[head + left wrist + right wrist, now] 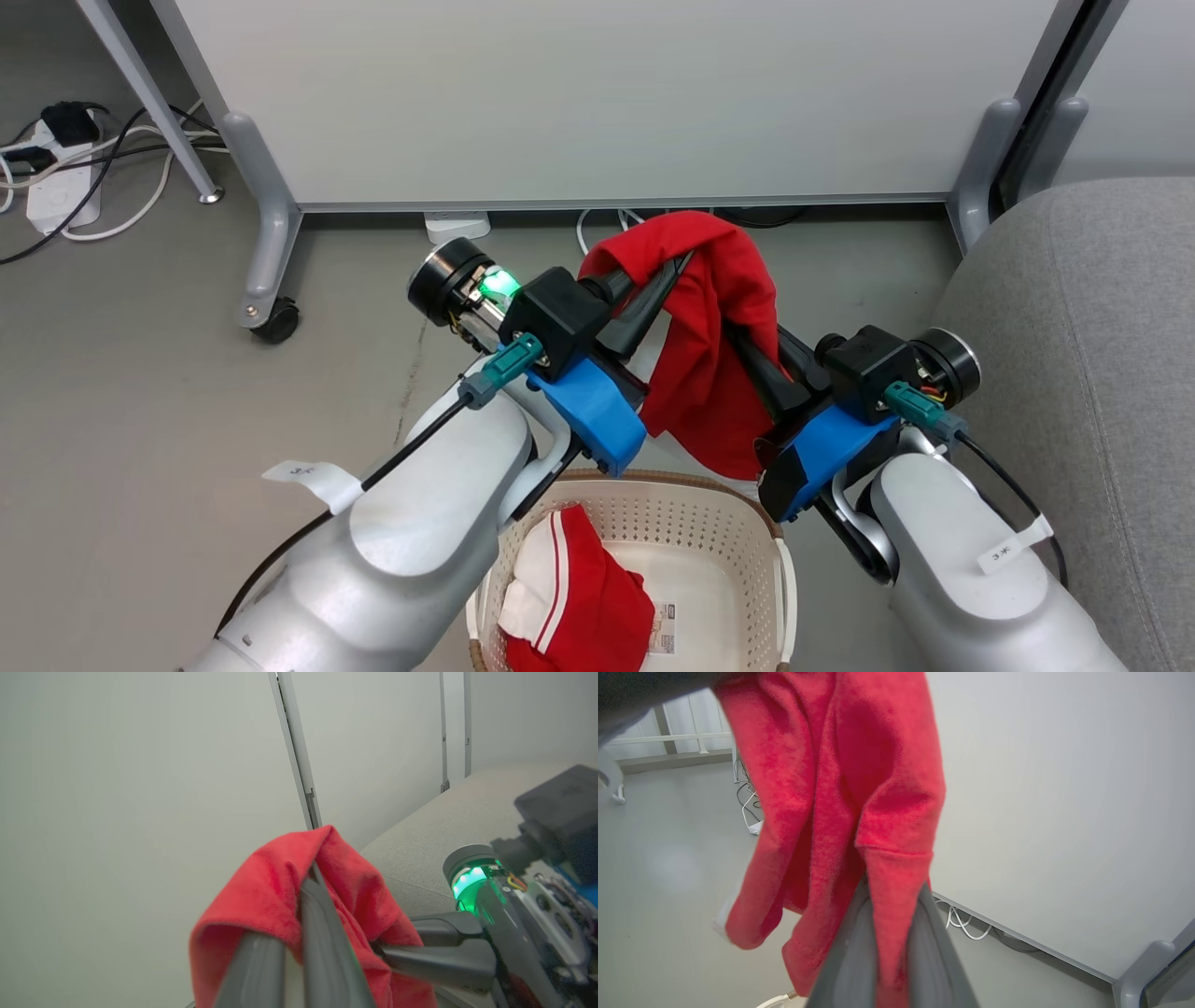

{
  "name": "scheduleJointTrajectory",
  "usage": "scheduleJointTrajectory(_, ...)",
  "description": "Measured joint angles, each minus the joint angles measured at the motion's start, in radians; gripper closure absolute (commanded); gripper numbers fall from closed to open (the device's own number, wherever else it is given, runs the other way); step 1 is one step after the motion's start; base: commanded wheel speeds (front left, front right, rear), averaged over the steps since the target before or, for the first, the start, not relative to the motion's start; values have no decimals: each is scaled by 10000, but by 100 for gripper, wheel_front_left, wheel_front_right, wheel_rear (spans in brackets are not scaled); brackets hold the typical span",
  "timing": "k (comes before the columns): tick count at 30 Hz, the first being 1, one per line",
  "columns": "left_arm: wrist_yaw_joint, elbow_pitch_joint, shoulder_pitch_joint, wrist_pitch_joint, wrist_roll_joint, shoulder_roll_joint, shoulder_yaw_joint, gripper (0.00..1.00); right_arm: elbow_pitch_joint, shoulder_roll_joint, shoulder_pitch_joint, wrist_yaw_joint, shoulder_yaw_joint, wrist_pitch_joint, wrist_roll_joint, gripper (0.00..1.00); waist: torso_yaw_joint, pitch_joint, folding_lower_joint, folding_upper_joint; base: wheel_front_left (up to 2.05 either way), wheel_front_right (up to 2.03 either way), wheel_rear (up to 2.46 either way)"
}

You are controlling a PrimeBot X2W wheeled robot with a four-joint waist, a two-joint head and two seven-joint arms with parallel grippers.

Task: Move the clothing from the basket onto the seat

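Basket sits closest below me, cream and perforated, with one red-and-white garment bunched at its left side and a barcode sticker showing on its bare bottom. Above its far rim, my left gripper and right gripper are both clamped on a red garment that hangs between them. The grey seat lies to my right, with a white partition beyond.

Bright, even, diffuse light; shadows on the smooth grey floor are faint. The head view is sharp. In both wrist views the soft red fabric garment looks blurred up close.
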Motion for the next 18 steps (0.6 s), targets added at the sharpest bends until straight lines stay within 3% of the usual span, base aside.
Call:
scheduleJointTrajectory(1,0,27,23,0,-73,-12,42,0,-17,2,0,0,-21,-2,4,100,0,0,0,0,0,0,0)
scheduleJointTrajectory(18,0,199,604,0,-184,10,-267,0,-506,-63,156,0,-1256,0,-13,100,-56,95,0,0,0,0,0)
